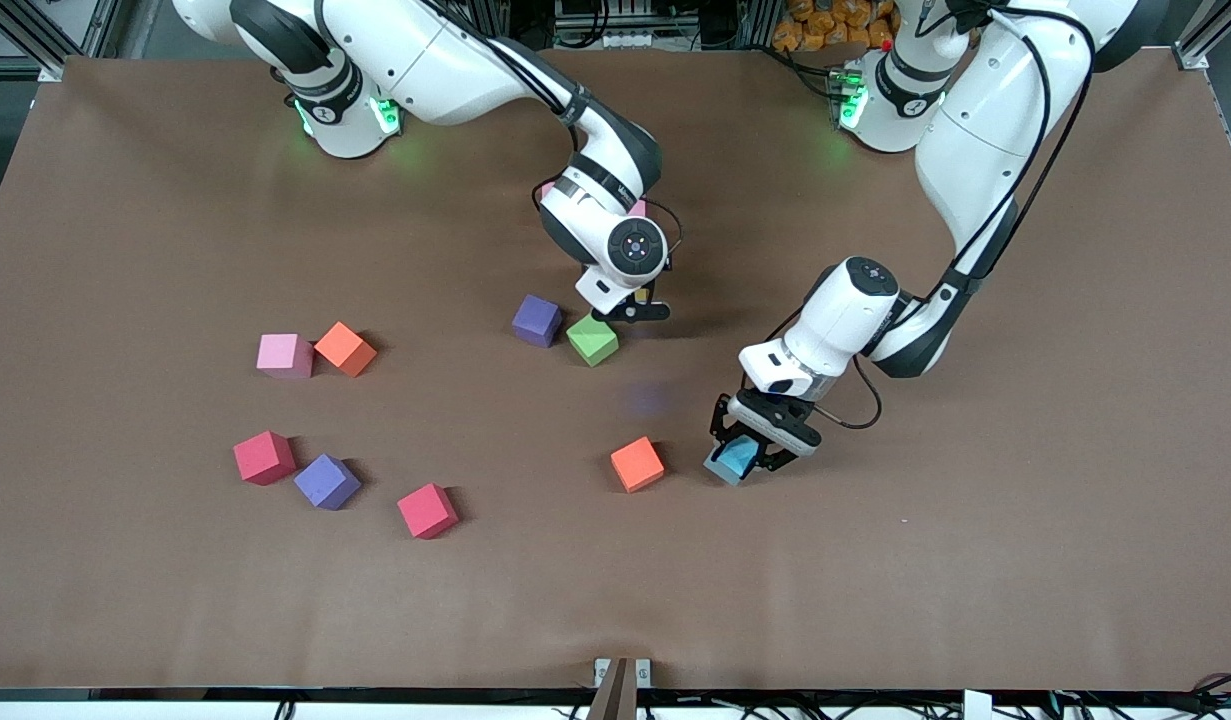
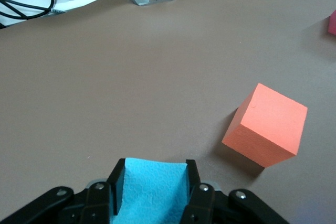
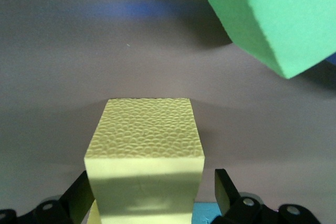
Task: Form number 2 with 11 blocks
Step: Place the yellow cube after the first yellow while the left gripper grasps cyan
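My left gripper [image 1: 743,458] is shut on a light blue block [image 1: 737,458], low at the table beside an orange block [image 1: 637,464]. The left wrist view shows this blue block [image 2: 152,192] pinched between both fingers, with the orange block [image 2: 266,125] close by. My right gripper [image 1: 633,308] hangs beside the green block [image 1: 592,340] and a purple block [image 1: 536,320]. In the right wrist view the right gripper [image 3: 151,187] is open around a yellow block [image 3: 144,145], with a gap at one finger [image 3: 224,188]. The green block [image 3: 273,14] lies just past it. The number 2 does not show.
Toward the right arm's end lie a pink block [image 1: 284,355], an orange block [image 1: 345,348], a purple block [image 1: 326,481] and two red cubes [image 1: 264,457] [image 1: 427,510]. A pink edge [image 1: 636,208] peeks from under the right arm's wrist. A bracket [image 1: 622,672] sits at the table's near edge.
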Robot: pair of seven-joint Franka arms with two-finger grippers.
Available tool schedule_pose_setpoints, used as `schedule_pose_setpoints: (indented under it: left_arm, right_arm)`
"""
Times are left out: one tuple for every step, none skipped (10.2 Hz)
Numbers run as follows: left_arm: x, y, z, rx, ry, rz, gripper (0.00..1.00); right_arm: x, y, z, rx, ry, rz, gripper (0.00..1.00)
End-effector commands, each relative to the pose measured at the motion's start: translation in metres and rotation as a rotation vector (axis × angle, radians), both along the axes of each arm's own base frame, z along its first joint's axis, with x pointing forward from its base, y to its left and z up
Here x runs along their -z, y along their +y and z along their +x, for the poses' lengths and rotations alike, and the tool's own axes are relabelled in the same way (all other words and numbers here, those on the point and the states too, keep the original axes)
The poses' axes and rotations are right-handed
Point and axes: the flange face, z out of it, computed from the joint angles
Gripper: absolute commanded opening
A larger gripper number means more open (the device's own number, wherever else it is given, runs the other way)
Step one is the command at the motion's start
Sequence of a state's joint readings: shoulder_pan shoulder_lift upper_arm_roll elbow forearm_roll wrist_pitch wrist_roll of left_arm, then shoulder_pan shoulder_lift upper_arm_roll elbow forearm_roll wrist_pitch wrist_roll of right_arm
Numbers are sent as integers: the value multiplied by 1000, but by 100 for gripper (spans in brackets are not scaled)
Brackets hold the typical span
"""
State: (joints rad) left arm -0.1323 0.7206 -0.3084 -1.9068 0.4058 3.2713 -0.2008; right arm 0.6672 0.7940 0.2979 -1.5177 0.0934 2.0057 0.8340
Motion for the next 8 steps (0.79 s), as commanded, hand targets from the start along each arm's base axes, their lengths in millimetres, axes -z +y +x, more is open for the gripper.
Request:
schedule_pose_setpoints:
  left_arm:
    - [-16,6,-8,-11,-13,-11,10]
    - [-29,9,-5,-2,-41,-5,10]
    - [-38,5,-6,25,-65,6,10]
    - [-45,4,-6,32,-78,7,10]
    - [-47,1,-7,38,-82,5,10]
    - [-56,-3,-8,44,-95,-3,10]
    - [-57,-5,-9,55,-98,-1,10]
    - [-52,-10,-15,97,-108,16,10]
  right_arm:
    - [-17,6,4,6,-32,3,100]
    - [-29,6,8,11,-40,14,100]
    - [-44,5,12,16,-53,23,100]
    - [-58,1,15,19,-61,26,100]
    - [-75,-8,26,34,-69,27,100]
    - [-98,-24,44,61,-89,36,100]
    - [-111,-50,72,105,-101,40,100]
    - [-125,-75,95,142,-125,40,100]
